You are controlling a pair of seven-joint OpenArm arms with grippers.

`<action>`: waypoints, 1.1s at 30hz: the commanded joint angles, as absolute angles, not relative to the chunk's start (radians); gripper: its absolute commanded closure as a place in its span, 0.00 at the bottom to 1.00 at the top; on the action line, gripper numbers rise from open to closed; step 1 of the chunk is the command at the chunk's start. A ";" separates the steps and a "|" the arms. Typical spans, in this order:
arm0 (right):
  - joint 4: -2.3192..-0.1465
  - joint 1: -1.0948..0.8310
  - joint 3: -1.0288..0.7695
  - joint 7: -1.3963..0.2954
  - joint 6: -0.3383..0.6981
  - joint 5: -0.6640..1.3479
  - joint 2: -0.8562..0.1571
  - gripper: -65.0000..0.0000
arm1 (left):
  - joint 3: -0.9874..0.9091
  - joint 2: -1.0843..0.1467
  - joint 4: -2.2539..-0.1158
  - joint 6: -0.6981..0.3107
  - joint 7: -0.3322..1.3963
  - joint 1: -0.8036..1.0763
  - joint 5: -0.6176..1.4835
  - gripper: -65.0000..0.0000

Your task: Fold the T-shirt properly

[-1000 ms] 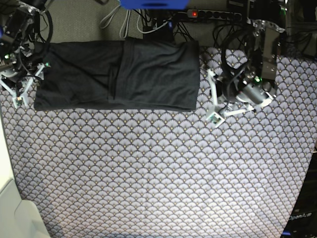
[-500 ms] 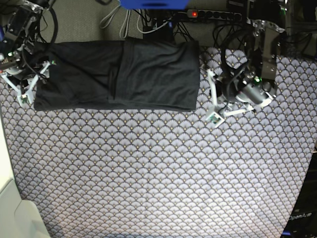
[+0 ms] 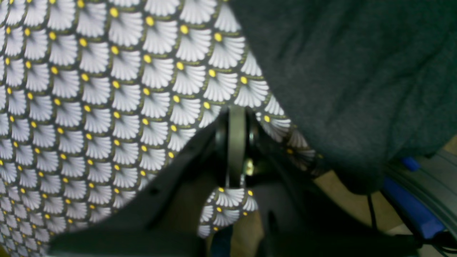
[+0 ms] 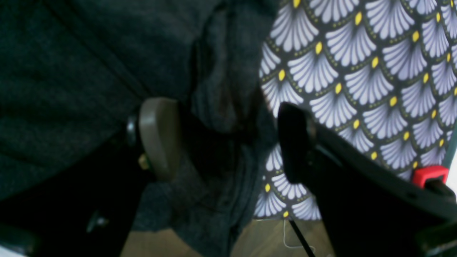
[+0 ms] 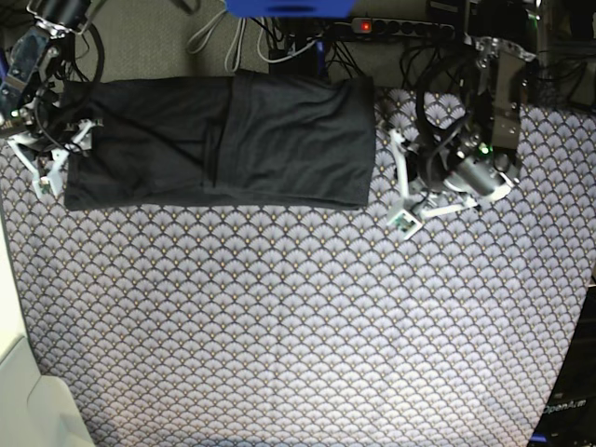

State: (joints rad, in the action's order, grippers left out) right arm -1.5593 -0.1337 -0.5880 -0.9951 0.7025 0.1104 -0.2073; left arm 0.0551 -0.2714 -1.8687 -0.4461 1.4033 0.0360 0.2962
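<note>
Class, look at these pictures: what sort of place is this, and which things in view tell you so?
Probably a robotics lab or workshop: a cloth-covered table with a dark T-shirt laid out between two robot arms, and a power strip with tangled cables behind.

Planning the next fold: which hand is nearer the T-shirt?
The right hand: it hovers open over the T-shirt at its end, on the base view's left. The left hand, shut, hovers over the tablecloth just off the shirt's other end, not touching it.
</note>
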 commanded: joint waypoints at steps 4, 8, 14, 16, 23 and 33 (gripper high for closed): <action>-1.566 -0.131 -0.596 -1.009 0.698 0.087 -0.203 0.34 | 0.051 -0.275 -1.882 -0.449 1.396 0.024 0.298 1.00; -1.566 -0.131 -0.599 -1.010 0.698 0.093 -0.193 0.34 | 0.051 -0.278 -1.882 -0.449 1.396 0.022 0.298 1.00; -1.554 -0.142 -0.599 -1.107 0.698 0.335 -0.259 0.34 | 0.051 -0.280 -1.882 -0.449 1.396 0.024 0.298 1.00; -1.534 -0.142 -0.601 -1.130 0.698 0.417 -0.280 0.34 | 0.051 -0.280 -1.882 -0.449 1.396 0.024 0.298 1.00; -1.498 -0.140 -0.613 -1.138 0.698 0.481 -0.308 0.35 | 0.051 -0.280 -1.882 -0.449 1.396 0.024 0.298 1.00; -1.497 -0.140 -0.605 -1.136 0.698 0.481 -0.305 0.41 | 0.051 -0.280 -1.882 -0.449 1.396 0.024 0.298 1.00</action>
